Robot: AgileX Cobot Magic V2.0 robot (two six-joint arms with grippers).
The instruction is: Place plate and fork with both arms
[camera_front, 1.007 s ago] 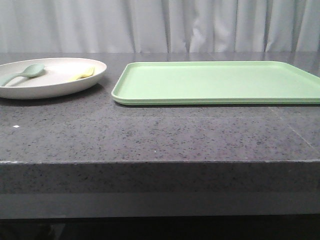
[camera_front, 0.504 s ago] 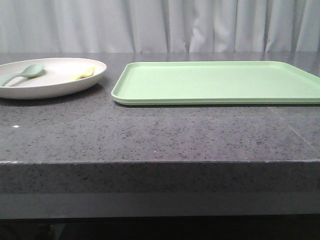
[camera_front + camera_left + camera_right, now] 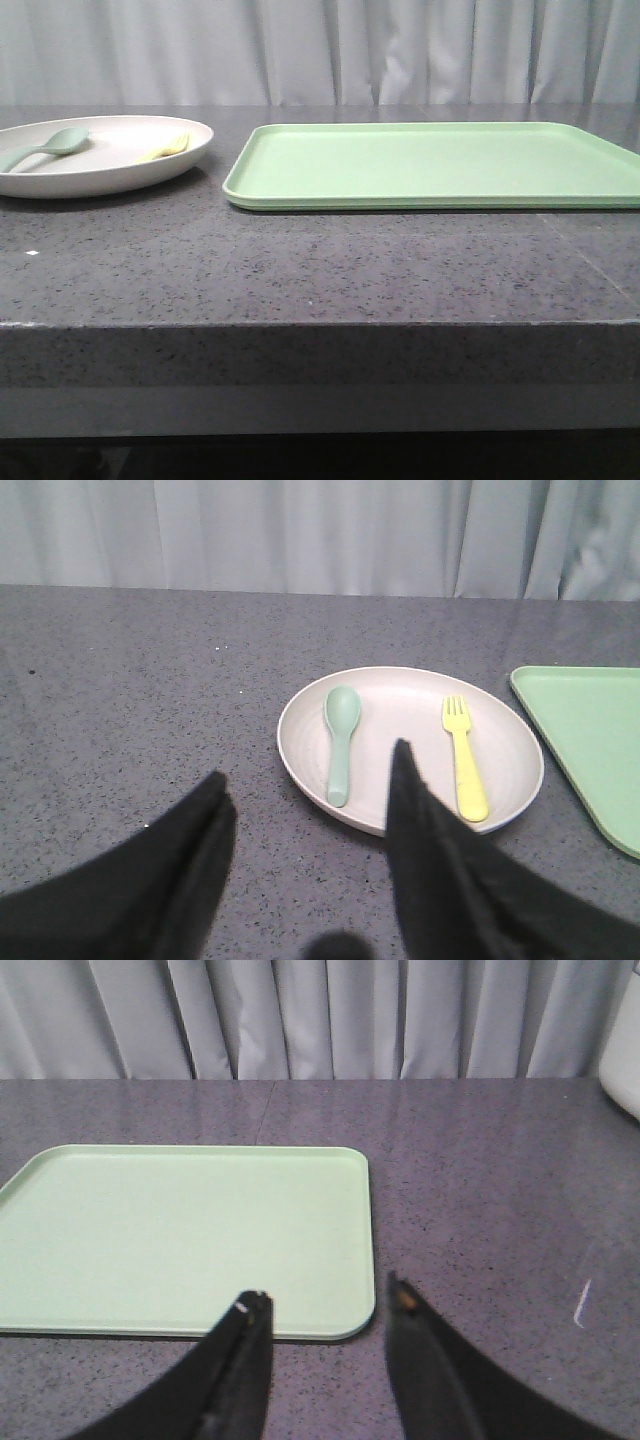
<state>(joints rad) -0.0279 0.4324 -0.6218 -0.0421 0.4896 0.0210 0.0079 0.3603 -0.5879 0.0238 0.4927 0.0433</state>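
Nothing has shifted — fork [image 3: 465,757] stays on plate [image 3: 500,805], both grippers [image 3: 310,785] [image 3: 325,1305] spread, empty.

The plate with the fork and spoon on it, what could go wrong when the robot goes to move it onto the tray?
The fork and spoon lie loose in the plate; tilting it could slide them off. The plate's shallow rim may slip from the open left gripper. The tray's raised edge could catch the plate.
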